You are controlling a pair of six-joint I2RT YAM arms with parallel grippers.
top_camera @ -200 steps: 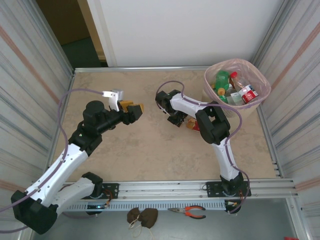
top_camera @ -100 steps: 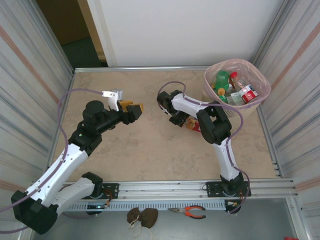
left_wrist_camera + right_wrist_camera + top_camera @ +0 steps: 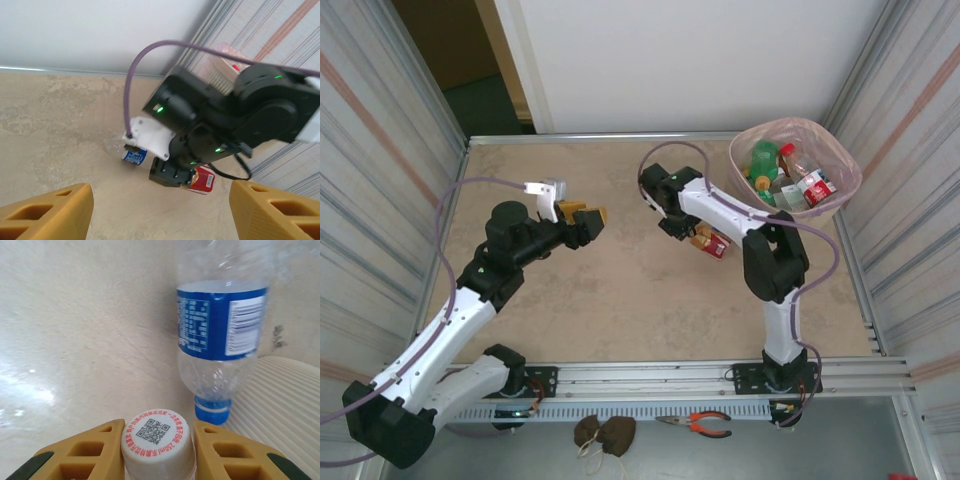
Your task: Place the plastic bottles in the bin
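Yellow fingers (image 3: 95,450) of the right gripper (image 3: 159,442) are clamped hard on the white-capped bottle (image 3: 156,434), one pad on each side of the cap. Sensible grip point, I'd say: the cap is rigid and narrow, while a thin body would crush or slip. It also lets the bottle hang below the jaws for a clean drop.

From above, a red label (image 3: 713,243) sits just under that wrist. Probably the same bottle, but the arm hides the join, so I can't confirm it.

Just beyond the cap, a blue-label bottle (image 3: 220,325) lies on the table (image 3: 620,290). Its blue cap (image 3: 212,410) points back at the wrist camera, near the gripper but not touching. Likely the next pick.

Left gripper (image 3: 588,214) hangs over the mid-left of the table, jaws roughly halfway apart with nothing between them. It's well apart from both bottles. Looks parked to stay out of the right arm's path.

Far right corner: the bin (image 3: 851,170), pink liner, close to the side wall. It holds several bottles, including a green bottle (image 3: 763,160) and a red-labelled bottle (image 3: 815,186). It's on the right arm's side, which would explain that arm doing the carrying.

Only two bottles visible outside the bin, so the job looks nearly done. Next move needs a lift, then a swing over the rim before release. Risk: the hanging bottle sways and clips the rim.
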